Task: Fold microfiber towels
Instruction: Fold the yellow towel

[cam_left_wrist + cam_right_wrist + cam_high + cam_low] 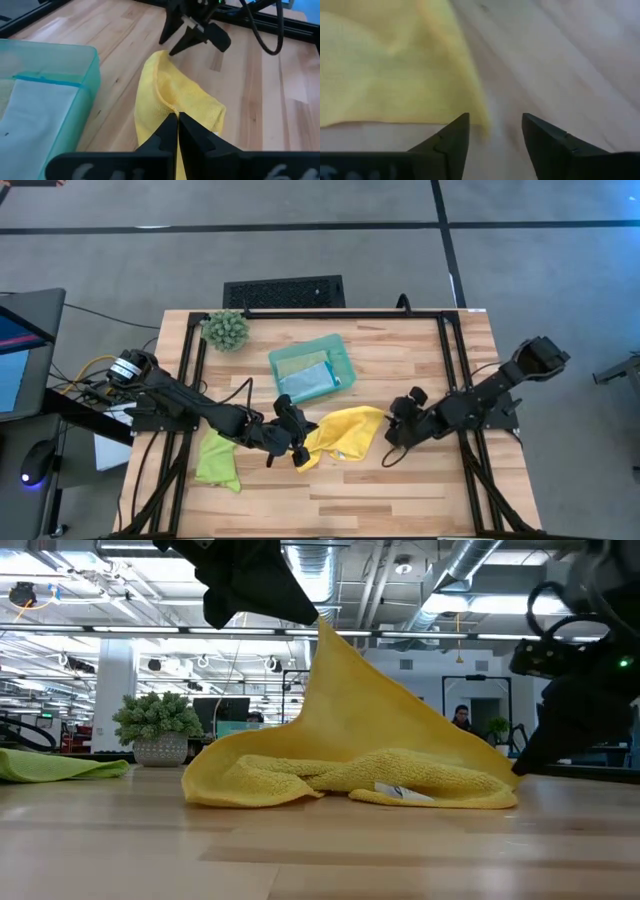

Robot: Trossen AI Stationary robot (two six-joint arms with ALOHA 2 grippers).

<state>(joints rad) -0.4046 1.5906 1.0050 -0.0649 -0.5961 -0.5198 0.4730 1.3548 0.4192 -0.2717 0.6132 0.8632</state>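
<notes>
Yellow towel (345,432) sprawled crumpled at the middle of the wooden counter (400,500), long axis running across between the two arms, one corner drawn up into a peak at the left end. Soft, nubby pile, bright yellow, a small white tag showing along the lower fold in the low view (395,792). Left gripper (297,448) clamped tight on that raised corner, jaws closed with the cloth pinched between them, lifting it clear of the counter. Right gripper (393,423) low over the counter just beside the towel's opposite edge, jaws spread apart and holding nothing, the towel's corner and bare wood between them in the right wrist view. Lime green towel (217,461) bunched near the left front edge, well apart from the yellow one. Teal tray (338,352) farther back at centre, holding a pale sage green towel (296,364) and a light blue towel (310,383) lying flat and overlapping inside it. Spiky green plant ball (226,329) at the back left corner
</notes>
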